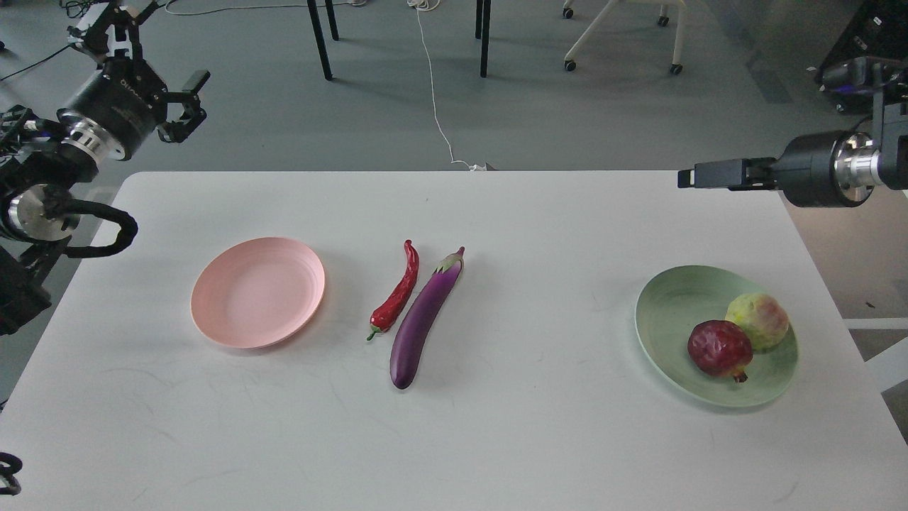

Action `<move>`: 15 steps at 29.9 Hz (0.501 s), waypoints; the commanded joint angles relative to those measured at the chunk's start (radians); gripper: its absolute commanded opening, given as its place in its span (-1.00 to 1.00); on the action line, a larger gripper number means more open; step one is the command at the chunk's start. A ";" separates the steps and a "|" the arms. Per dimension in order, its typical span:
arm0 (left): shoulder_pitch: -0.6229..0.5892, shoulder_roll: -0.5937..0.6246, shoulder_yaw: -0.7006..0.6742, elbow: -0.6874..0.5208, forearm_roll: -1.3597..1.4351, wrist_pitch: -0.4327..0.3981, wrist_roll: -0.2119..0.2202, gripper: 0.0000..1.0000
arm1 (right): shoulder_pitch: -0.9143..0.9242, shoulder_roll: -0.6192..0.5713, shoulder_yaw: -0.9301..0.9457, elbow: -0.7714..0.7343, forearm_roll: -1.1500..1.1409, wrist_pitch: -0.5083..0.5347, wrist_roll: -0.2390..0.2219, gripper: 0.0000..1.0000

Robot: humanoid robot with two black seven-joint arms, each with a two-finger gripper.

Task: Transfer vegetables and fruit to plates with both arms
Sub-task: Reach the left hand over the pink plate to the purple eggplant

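Note:
The dark red pomegranate-like fruit and the bumpy yellow-green fruit lie side by side on the pale green plate at the right. The pale pink plate at the left holds nothing. The red chili pepper and the purple eggplant lie next to each other at the table's middle. My right gripper is raised above the table's far right, empty and seen edge-on. My left gripper is open and empty, off the table's far left corner.
The white table ends just right of the green plate. Beyond its far edge are grey floor, black table legs, a white cable and a chair base.

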State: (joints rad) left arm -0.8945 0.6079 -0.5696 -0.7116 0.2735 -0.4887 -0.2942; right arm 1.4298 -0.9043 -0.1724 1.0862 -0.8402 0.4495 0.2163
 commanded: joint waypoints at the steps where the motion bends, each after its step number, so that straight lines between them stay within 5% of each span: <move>1: -0.001 0.023 0.004 -0.106 0.247 0.000 -0.013 0.93 | -0.038 0.039 0.100 -0.101 0.179 -0.002 0.000 0.97; 7: -0.001 0.030 0.007 -0.339 0.553 0.000 -0.008 0.92 | -0.158 0.114 0.194 -0.219 0.430 -0.011 0.008 0.98; 15: 0.002 -0.069 0.086 -0.420 1.137 0.097 -0.010 0.85 | -0.351 0.251 0.437 -0.451 0.676 -0.002 0.135 0.99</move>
State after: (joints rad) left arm -0.8925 0.5834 -0.5110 -1.1251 1.2167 -0.4268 -0.3023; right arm 1.1373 -0.6952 0.1732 0.6921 -0.2264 0.4444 0.3239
